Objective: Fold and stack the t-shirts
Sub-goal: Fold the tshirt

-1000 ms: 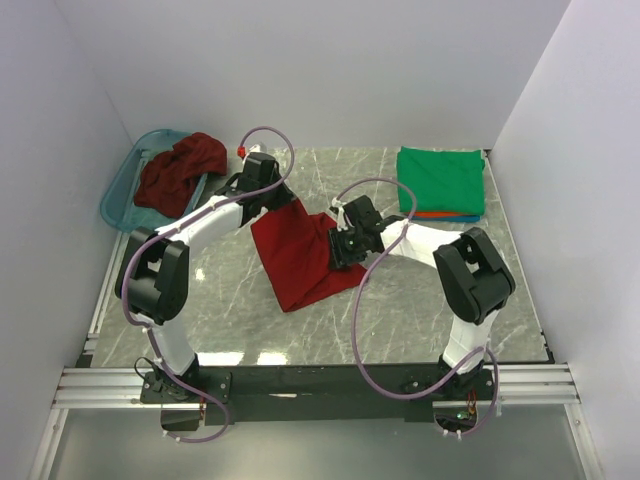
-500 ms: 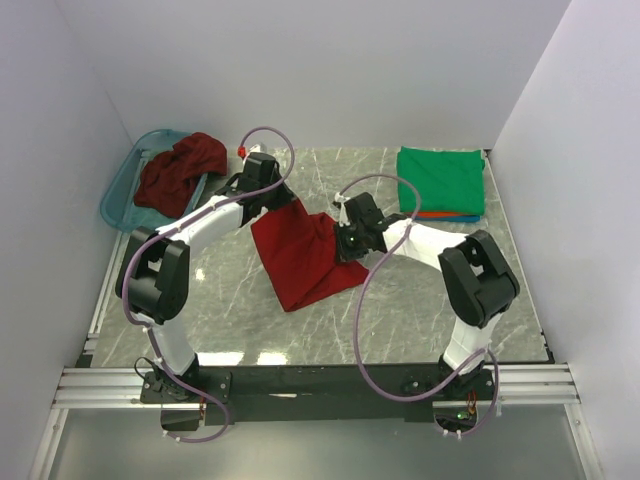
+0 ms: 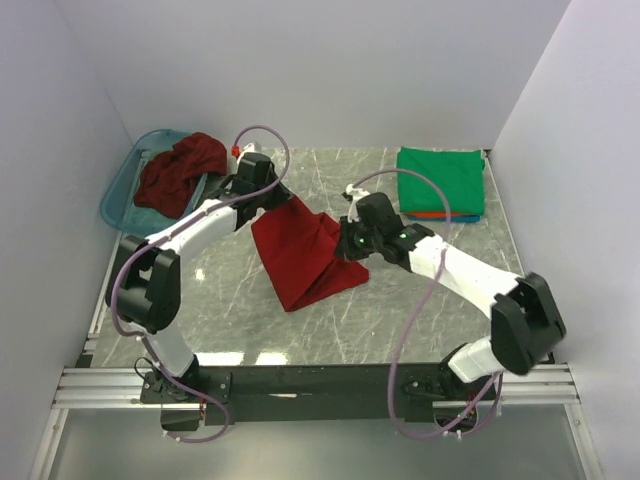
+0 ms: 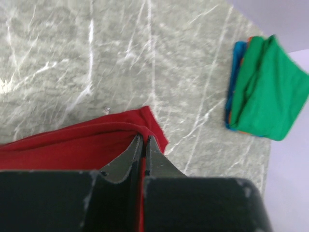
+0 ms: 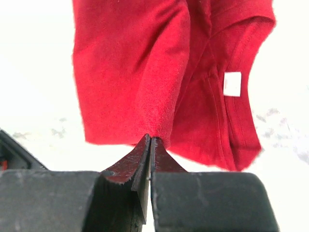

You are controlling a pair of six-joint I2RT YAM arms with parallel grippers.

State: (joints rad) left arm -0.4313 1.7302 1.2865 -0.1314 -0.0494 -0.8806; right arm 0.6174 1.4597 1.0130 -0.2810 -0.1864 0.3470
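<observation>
A bright red t-shirt [image 3: 305, 255] hangs stretched over the middle of the table, its lower end resting on the marble. My left gripper [image 3: 280, 203] is shut on its far left edge; the red cloth [image 4: 87, 145] shows pinched between the jaws. My right gripper [image 3: 343, 242] is shut on its right edge, and the shirt [image 5: 159, 72] with its white neck label hangs beyond the jaws. A darker maroon t-shirt [image 3: 180, 172] lies heaped in the teal basket [image 3: 125, 185]. A folded green t-shirt [image 3: 441, 180] tops a stack at the back right, with orange-red and blue layers under it [image 4: 263, 92].
The teal basket stands at the back left, partly off the table. White walls close in the left, back and right sides. The arms' bases sit on the aluminium rail at the near edge [image 3: 320, 385].
The right arm has stretched out, its elbow swinging right and toward the near edge; its gripper stays on the shirt's right edge. The left gripper has risen slightly.
</observation>
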